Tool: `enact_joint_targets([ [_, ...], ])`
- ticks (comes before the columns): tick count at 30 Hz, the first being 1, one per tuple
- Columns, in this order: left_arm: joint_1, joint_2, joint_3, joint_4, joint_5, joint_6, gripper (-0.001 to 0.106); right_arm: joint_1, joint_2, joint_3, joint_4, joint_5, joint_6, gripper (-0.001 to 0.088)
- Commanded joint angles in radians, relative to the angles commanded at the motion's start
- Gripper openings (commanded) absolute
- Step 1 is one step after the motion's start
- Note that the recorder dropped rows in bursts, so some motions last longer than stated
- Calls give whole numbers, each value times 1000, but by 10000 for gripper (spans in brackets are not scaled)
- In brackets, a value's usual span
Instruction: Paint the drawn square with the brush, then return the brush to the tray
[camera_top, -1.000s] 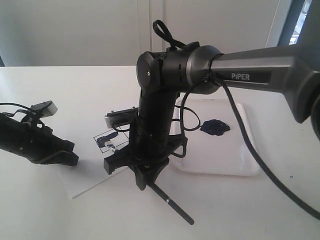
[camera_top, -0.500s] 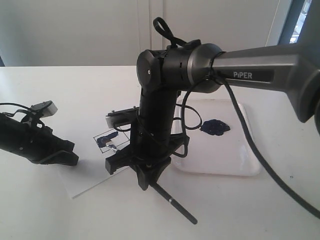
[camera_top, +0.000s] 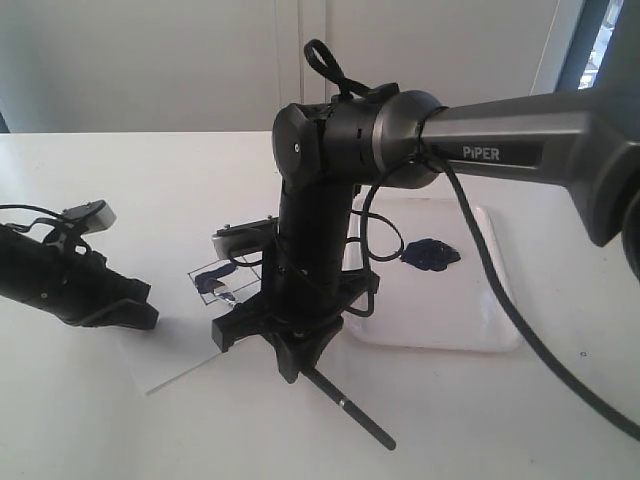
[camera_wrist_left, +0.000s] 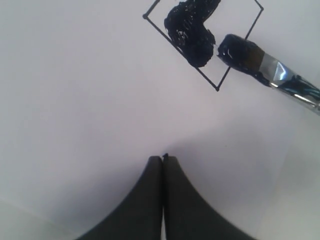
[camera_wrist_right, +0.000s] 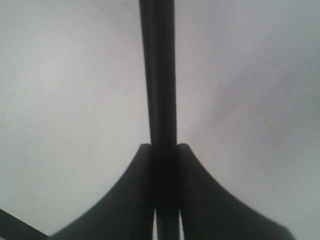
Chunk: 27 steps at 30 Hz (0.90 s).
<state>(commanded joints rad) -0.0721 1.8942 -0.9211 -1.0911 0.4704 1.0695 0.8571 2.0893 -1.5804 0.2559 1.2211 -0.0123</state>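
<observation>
Black-jawed, the right gripper (camera_wrist_right: 164, 147) clamps the brush (camera_wrist_left: 245, 52) by its handle, whose long axis slants leftward in the exterior view to bristles lying across one edge of the part-painted drawn square (camera_wrist_left: 222, 27), with the tray (camera_top: 430, 322) just beside the gripper on the right.

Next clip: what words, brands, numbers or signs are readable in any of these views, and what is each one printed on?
"PiPER": white lettering on the grey link of the right arm, exterior view.
No other text: the paper, the tray and the brush show no writing, and neither wrist view shows any lettering.
</observation>
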Motion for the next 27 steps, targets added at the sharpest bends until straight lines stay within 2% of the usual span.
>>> enact_joint_targets([
  [27, 0, 0, 0, 0, 0, 0, 0, 3, 19, 0, 41, 0, -11, 0],
])
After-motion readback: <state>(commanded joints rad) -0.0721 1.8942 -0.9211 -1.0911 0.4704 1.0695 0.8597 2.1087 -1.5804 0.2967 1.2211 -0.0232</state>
